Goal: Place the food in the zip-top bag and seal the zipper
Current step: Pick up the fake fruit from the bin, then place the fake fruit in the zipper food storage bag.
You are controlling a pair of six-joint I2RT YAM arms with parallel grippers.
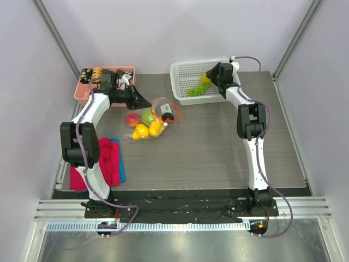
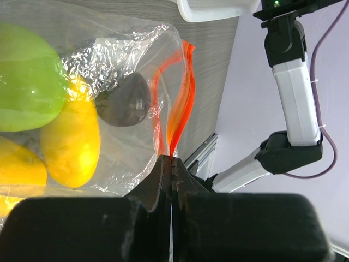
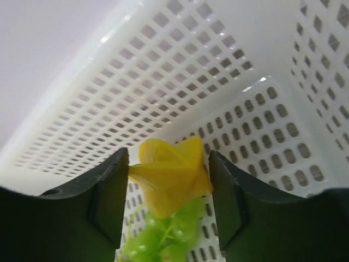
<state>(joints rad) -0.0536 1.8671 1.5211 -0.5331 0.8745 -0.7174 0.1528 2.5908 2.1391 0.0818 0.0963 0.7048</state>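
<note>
- The left claw (image 2: 172,165) is clamped tight on one end of the zipper (image 2: 184,93), whose two orange-red strips part beyond the pinch, so the mouth gapes.
- The bag (image 2: 136,49) lies on the table (image 1: 218,147), left of centre, just beyond the left claw's tip.
- Inside it are a green apple (image 2: 27,82), a red apple (image 1: 132,119) and two lemons (image 2: 71,139), with the plum (image 2: 124,100) nearest the mouth.
- The right claw (image 3: 168,166) is down in the white basket (image 3: 218,71) at the far right. Its fingers (image 3: 112,191) are closing on the yellow fruit.
- The green grapes lie beside that fruit, inside the basket and well apart from the bag.
- A pink bin (image 1: 82,90) sits at the far left.
- Red cloth (image 1: 109,164) lies at the near left.
</note>
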